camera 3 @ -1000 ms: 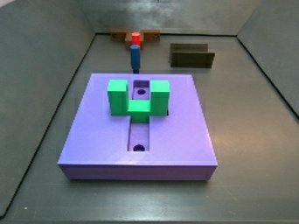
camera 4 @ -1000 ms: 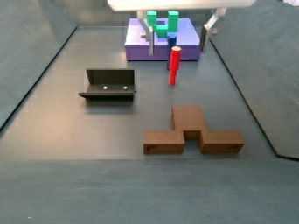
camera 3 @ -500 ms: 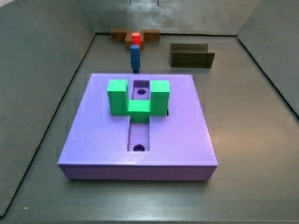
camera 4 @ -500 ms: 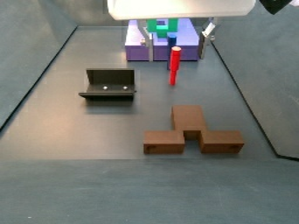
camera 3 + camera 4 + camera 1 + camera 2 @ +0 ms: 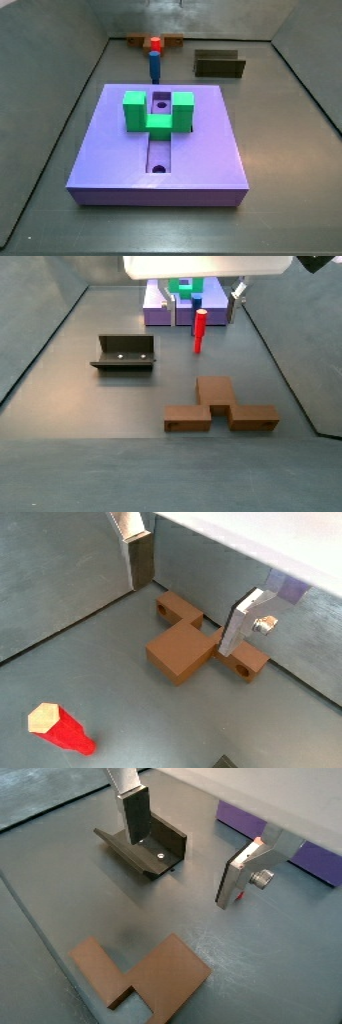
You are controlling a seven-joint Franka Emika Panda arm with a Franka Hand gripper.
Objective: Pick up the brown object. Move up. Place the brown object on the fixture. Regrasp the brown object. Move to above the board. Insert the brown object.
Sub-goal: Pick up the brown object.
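The brown object [image 5: 221, 406] is a stepped reddish-brown piece with round holes in its ends. It lies on the grey floor and shows in both wrist views [image 5: 187, 650] [image 5: 144, 973]. My gripper [image 5: 203, 296] hangs open high above the floor, between the purple board [image 5: 160, 314] and the brown object. Nothing is between its silver fingers [image 5: 243, 622] [image 5: 134, 813]. The gripper [image 5: 187, 597] [image 5: 187, 848] touches no piece. The dark fixture [image 5: 123, 353] [image 5: 144, 848] stands empty beside it. In a side view the board [image 5: 201, 150] fills the foreground and the brown object [image 5: 138, 42] is partly hidden behind the red peg.
A green U-shaped block [image 5: 158, 112] sits on the board over its groove. A blue peg and a red peg stand upright between the board and the brown object. Grey walls enclose the floor.
Over the last second the gripper's white body has come lower in the side view. No piece has moved.
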